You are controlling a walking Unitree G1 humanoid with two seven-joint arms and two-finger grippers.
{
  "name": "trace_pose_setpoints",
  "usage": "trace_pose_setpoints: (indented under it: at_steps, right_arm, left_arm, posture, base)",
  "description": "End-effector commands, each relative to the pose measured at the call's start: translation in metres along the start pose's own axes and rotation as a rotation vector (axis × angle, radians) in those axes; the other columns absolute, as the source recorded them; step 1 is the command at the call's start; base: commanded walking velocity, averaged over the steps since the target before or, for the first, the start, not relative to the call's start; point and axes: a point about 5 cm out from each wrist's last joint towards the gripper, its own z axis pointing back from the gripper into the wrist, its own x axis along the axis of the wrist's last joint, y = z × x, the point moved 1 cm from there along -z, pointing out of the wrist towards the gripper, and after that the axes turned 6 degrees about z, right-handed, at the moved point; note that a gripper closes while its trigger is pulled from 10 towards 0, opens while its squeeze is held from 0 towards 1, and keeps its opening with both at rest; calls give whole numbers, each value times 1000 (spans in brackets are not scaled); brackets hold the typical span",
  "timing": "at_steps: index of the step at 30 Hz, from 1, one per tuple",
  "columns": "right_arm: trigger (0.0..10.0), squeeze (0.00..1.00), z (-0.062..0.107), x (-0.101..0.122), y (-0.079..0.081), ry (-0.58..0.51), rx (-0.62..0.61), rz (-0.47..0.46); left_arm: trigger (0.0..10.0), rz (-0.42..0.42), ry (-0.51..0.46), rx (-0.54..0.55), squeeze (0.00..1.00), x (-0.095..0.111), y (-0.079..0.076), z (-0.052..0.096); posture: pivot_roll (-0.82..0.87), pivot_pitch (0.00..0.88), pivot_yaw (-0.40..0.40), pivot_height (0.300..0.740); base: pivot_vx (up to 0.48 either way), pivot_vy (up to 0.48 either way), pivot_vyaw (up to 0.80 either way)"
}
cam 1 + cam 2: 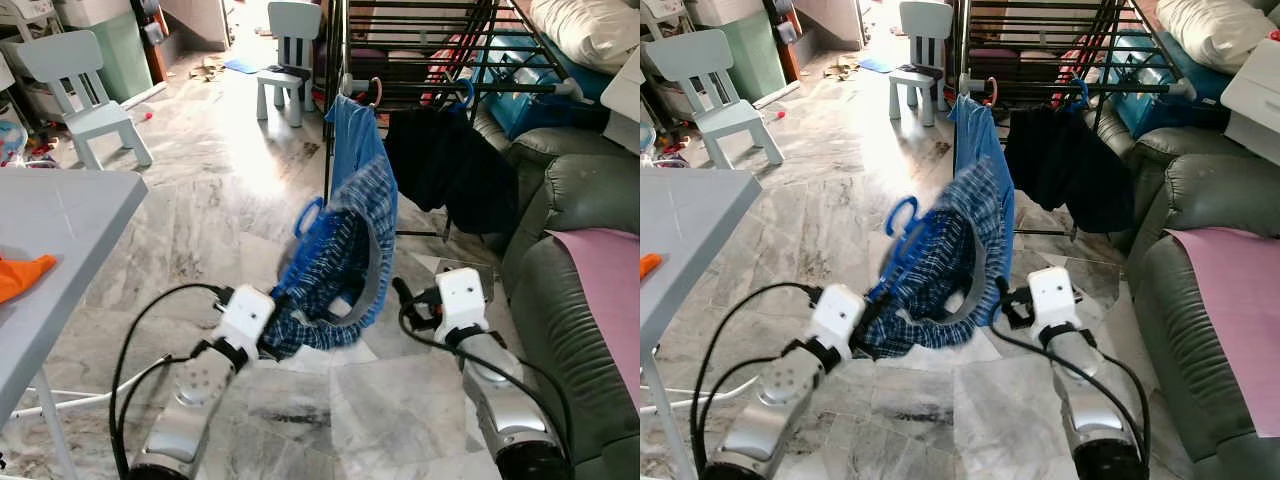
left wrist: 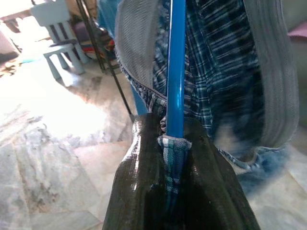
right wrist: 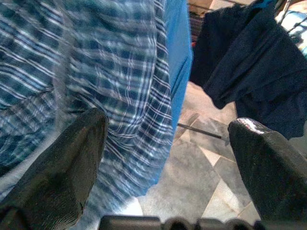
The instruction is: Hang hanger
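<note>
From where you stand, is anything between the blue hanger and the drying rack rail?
Nothing stands on the floor between them. The left claw holds the blue hanger with plaid shorts. The drying rack rail ahead already carries a blue shirt and dark garment, crowding that stretch.

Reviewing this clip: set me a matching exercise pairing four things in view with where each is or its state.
1. blue hanger
2. right gripper
3. dark garment
4. orange cloth

A. on the grey table
B. hanging on the drying rack
C. clamped in the left gripper with the plaid shorts
D. open, holding nothing

Pairs: 1-C, 2-D, 3-B, 4-A
</note>
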Motion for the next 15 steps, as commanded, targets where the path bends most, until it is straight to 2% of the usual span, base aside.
trace_pose_setpoints:
  at_steps: [1, 3, 6, 13, 15]
  right_arm:
    - [10000, 0, -5, 4, -1, 8, -20, -31]
    - [10000, 0, -5, 4, 1, 25, -24, -32]
    - [10000, 0, -2, 3, 10, 36, -7, -47]
    - [10000, 0, 1, -1, 19, 48, 18, -41]
    - [10000, 0, 1, 0, 19, 46, 19, -45]
  left_arm:
    - [10000, 20, -2, 4, 0, 3, -1, -2]
    - [10000, 35, 11, 1, 0, 1, -4, -1]
    - [10000, 95, 34, -30, 0, -4, -17, 1]
    - [10000, 100, 36, -64, 0, -4, -28, -1]
    - [10000, 110, 46, -74, 0, -4, -31, -2]
  posture:
    - [81, 34, -25, 740]
    - [81, 34, -25, 740]
    - [81, 34, -25, 740]
    - [79, 34, -25, 740]
    - [75, 37, -25, 740]
  base:
    - [0, 0, 0]
    - [0, 0, 0]
    - [0, 0, -781]
    - [0, 0, -772]
    - [0, 0, -200]
